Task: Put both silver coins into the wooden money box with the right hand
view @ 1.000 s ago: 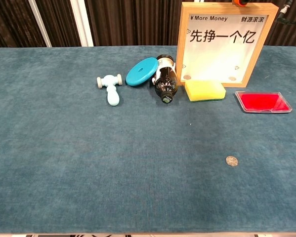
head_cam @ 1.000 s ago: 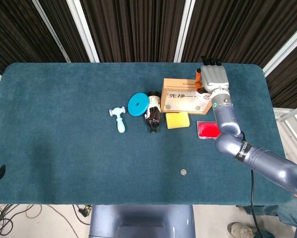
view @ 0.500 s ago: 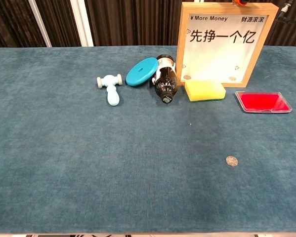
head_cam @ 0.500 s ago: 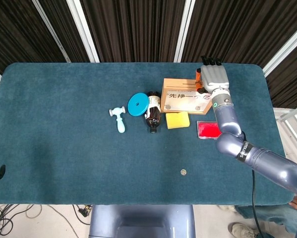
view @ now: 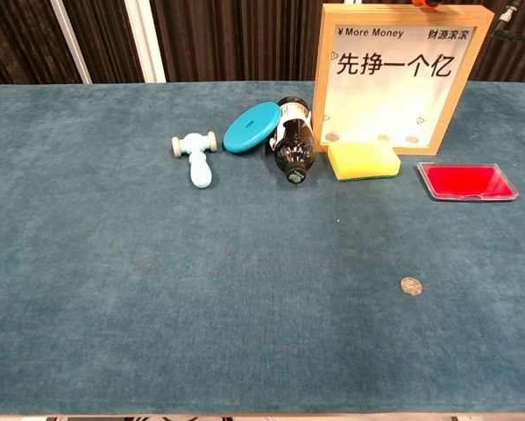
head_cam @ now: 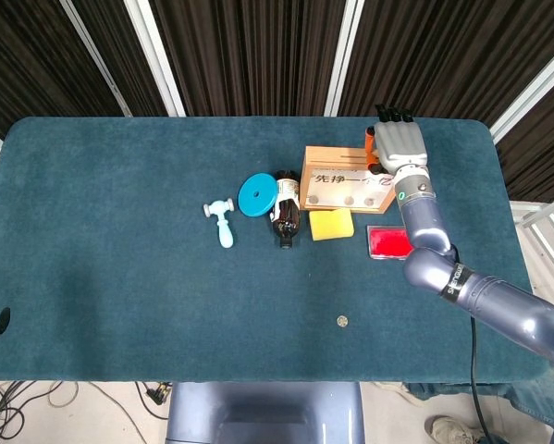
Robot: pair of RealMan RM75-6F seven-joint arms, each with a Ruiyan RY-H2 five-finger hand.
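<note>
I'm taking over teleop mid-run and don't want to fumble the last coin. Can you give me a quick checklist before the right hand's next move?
1. Remaining silver coin lies flat on the table, in the open: ok.
2. Nothing near that coin to snag on: ok.
3. Right hand above the top of the wooden money box: ok.
4. Right hand empty: ok.
5. Coins showing behind the box window, along its bottom: ok.
6. Box upright, with the yellow sponge in front of it: ok.

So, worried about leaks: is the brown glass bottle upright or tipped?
Tipped: the brown glass bottle lies on its side, cap toward the camera.
</note>
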